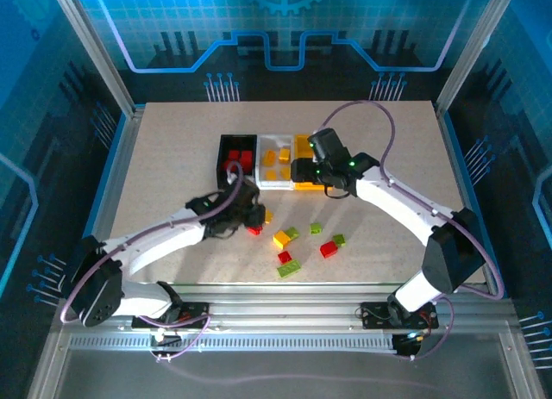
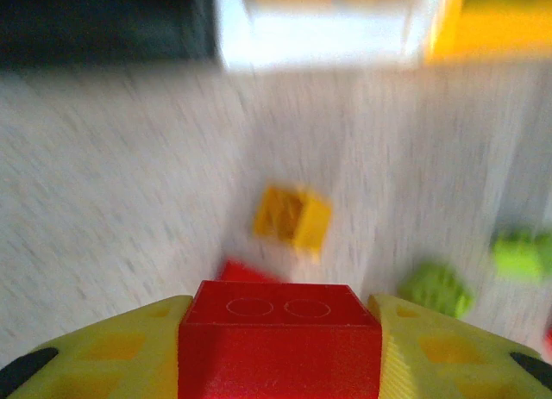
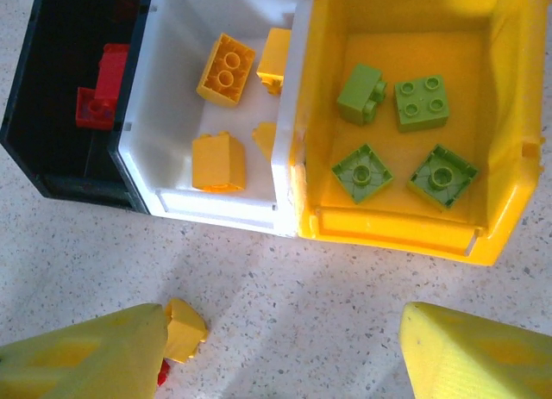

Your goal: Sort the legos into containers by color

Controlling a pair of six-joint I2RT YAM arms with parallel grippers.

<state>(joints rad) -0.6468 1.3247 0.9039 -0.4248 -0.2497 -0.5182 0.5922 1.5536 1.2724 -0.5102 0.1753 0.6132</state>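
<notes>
Speckled table (image 1: 172,158), blue-lit enclosure: a red brick (image 2: 280,339) is clamped between the fingers of the left gripper (image 1: 246,214).

The brick is held low, just short of the black bin (image 1: 226,145), where other red bricks (image 3: 99,97) are lodged. A lift over that rim and a release there seem called for next. The right gripper (image 3: 289,330) is spread wide, nothing between its fingers, before the yellow bin (image 3: 388,231) of green bricks (image 3: 423,102). Loose bricks (image 1: 289,268) are left to sort.
</notes>
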